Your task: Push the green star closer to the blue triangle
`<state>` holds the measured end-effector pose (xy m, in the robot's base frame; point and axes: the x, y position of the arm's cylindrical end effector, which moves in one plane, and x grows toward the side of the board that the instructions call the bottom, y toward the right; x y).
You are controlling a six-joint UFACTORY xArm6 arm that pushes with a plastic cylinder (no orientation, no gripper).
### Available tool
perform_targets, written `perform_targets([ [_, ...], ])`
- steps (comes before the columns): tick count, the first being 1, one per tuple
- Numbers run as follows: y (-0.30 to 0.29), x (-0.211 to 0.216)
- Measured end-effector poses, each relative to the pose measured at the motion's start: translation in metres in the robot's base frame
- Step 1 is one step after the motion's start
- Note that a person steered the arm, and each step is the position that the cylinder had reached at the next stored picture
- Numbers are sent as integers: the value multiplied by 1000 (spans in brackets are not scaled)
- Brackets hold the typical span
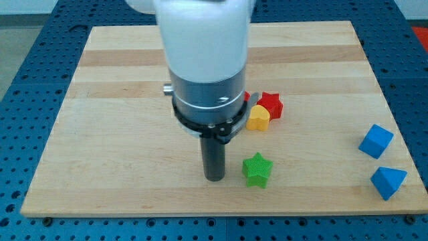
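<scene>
Resting just left of green star (257, 169), my tip (214, 178), star's heading unclear, blue triangle (388, 182) far right

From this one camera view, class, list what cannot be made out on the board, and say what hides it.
- A red block beside the red star: the arm's body covers most of it, so its shape is unclear.
- The board behind the arm: hidden, so more blocks there cannot be ruled out.
- The yellow block: its shape is hard to read at this size.
- The arm's upper part: cut off by the view's top.

Bright even overhead light is washing the tabletop (120, 80); short soft shadows, mild glare on the white arm housing (200, 33), focus sharp.
</scene>
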<state>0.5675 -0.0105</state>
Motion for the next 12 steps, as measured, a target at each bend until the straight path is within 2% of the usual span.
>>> perform_targets([
  [2, 8, 0],
  [6, 99, -31],
  [7, 95, -31],
  [8, 29, -28],
  [9, 5, -22],
  [10, 11, 5],
  [12, 30, -3],
])
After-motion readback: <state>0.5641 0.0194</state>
